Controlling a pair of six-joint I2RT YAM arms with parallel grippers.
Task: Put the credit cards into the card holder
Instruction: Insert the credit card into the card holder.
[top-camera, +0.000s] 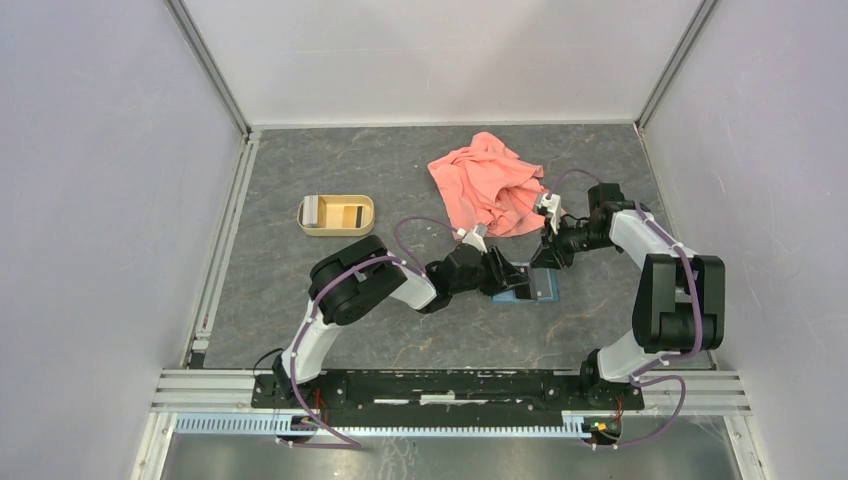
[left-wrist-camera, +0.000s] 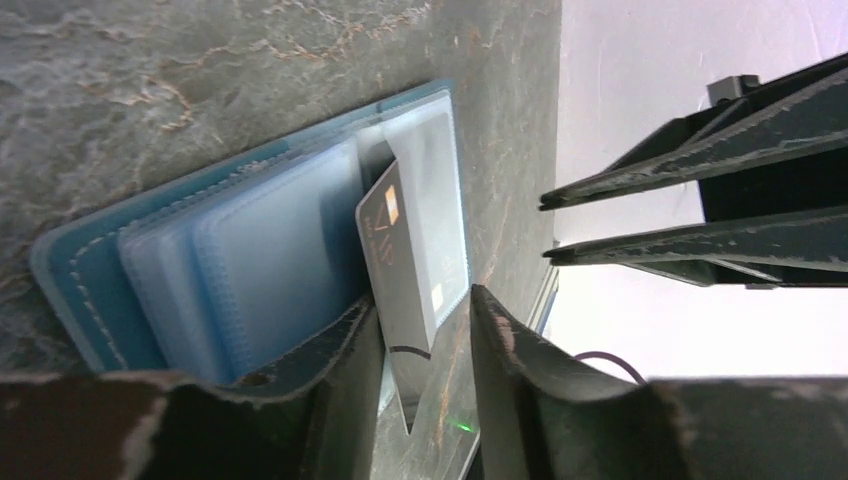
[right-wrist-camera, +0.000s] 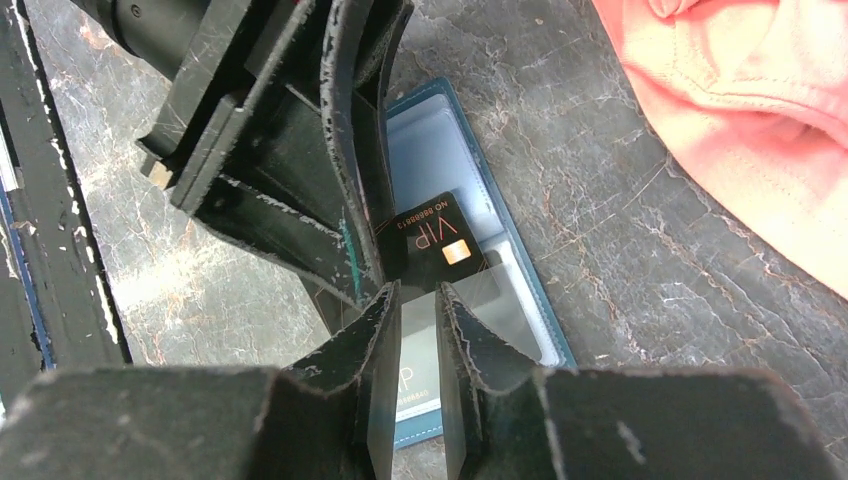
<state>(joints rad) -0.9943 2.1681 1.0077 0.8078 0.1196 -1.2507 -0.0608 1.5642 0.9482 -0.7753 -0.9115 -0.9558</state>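
Between the fingers of the left end effector, a credit card stands on the card holder, grip unclear.

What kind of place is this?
Probably a robot test booth. Plain white walls box in a grey table, the left arm and right arm are bolted to a rail at its edge, and a wallet, cloth and tray lie out.

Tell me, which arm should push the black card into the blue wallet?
Left. The left pincer is open around the dark VIP card, tipped over the clear pockets of the open card holder. The right pincer sits close beside, with no card I can see in it.
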